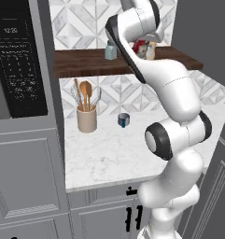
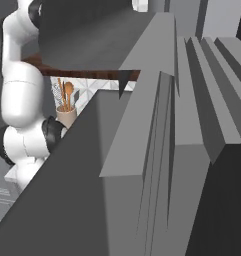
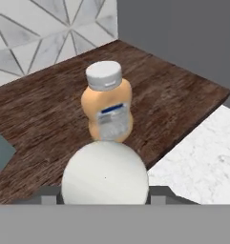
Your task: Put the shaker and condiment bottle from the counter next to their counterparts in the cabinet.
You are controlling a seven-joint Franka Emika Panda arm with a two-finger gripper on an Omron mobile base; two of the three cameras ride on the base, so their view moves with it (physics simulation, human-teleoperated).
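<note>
- Left base view: the arm point(image 1: 174, 88) is seen reaching up to the right end of the cabinet point(image 1: 86, 63).
- There the condiment bottle point(image 1: 140, 46) is partly hidden behind the arm's dark wrist, just beside the orange bottle point(image 1: 151, 50).
- A teal shaker point(image 1: 110, 50) is seen near the middle of the board, apart from both bottles.
- On the counter point(image 1: 109, 158), a utensil crock point(image 1: 87, 119) is set near the back edge. A small dark blue-grey object point(image 1: 123, 120) is seen beside it; what it is cannot be made out.
- Right base view: most of the frame is blocked by grey panels. The arm point(image 2: 19, 90), the crock point(image 2: 67, 116) and a strip of the cabinet board point(image 2: 129, 75) are visible at the left.
- Hand view: the gripper point(image 3: 105, 193) is seen clamped on the condiment bottle, whose round white cap point(image 3: 105, 172) sits between the two dark fingertips point(image 3: 48, 193).
- The orange bottle point(image 3: 107, 107) is seen standing upright just beyond it, near the front edge of the board. Whether the red bottle's base is touching the wood cannot be told.
- Handling, as a judgement: the bottle is taken to be light, stiff plastic with a smooth, somewhat slippery skin, and easily tipped because it is narrow.
- It is best held at the body just under the cap, as appears to be the case. It should be released only once it is set flat, clear of the orange bottle.
</note>
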